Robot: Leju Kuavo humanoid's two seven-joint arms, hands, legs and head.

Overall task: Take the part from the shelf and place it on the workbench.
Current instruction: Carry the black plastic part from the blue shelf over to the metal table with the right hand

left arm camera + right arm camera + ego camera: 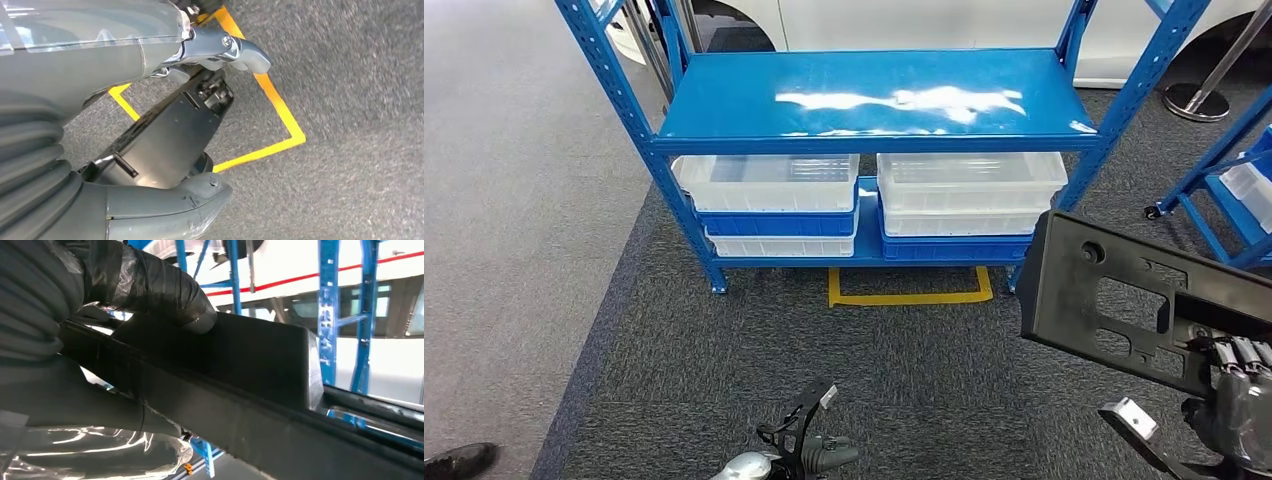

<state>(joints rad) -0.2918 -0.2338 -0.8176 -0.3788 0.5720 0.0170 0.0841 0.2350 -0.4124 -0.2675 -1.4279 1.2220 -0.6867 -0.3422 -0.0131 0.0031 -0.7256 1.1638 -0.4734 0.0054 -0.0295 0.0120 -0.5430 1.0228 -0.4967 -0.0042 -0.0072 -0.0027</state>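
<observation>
The part [1114, 300] is a flat black plastic panel with cut-outs and a round boss. My right hand [1236, 398] grips its lower edge and holds it up in the air, to the right of the blue shelf [869, 100] and above the carpet. In the right wrist view the black part [240, 370] runs across the picture with a taped finger [165, 290] pressed on its top face. My left hand [809, 450] hangs low over the carpet with nothing in it; its thumb [165, 210] and fingers [235, 50] are spread apart.
The shelf's top board is bare; white and blue bins [774, 200] sit on its lower level. A yellow floor marking [909, 292] lies in front of it. A second blue rack [1239, 190] stands at the right, and a stanchion base [1196, 102] sits behind. A shoe [459, 460] shows bottom left.
</observation>
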